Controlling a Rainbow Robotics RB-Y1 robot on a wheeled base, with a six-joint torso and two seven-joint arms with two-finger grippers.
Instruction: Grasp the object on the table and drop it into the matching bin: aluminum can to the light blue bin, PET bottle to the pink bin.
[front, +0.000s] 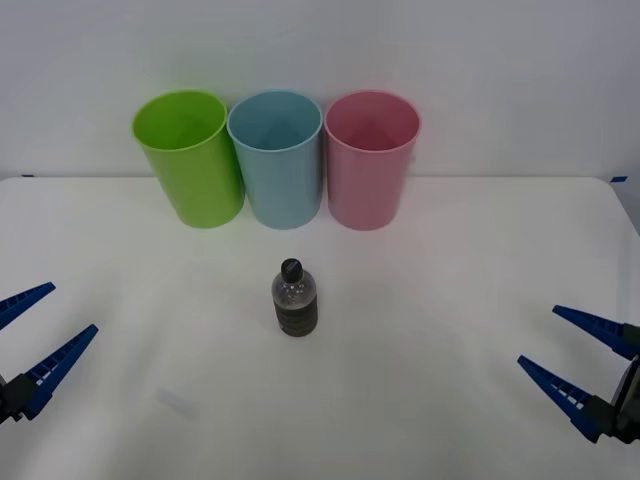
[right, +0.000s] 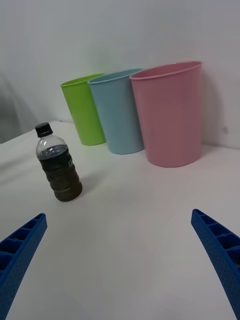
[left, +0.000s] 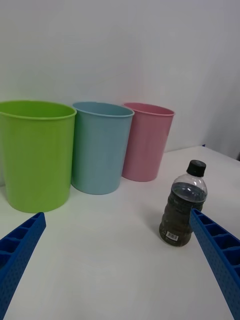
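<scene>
The tabletop (front: 450, 300) spans the front view, white and flat. At its far edge we see three bins in a row against the wall: a green bin (front: 190, 160), the blue bin (front: 278, 160) and the pink bin (front: 370, 160), their sides touching or nearly so; we cannot tell which. Upright with open mouths, they are set to receive a drop from above.

The left gripper (front: 30, 330) hovers well above the table at the near left and the right gripper (front: 580, 355) at the near right, both well apart from the bottle. Each has its jaws spread wide and holds nothing, a stance that suits waiting with the middle of the tabletop free.

The bottle (front: 296, 298) stands upright between the two grippers, in front of the blue bin and near the centre, black cap up and dark contents below. We judge that no grasp has begun. Being PET, it belongs in the pink bin, which stands toward the robot's right, so the right arm has the shorter carry.
</scene>
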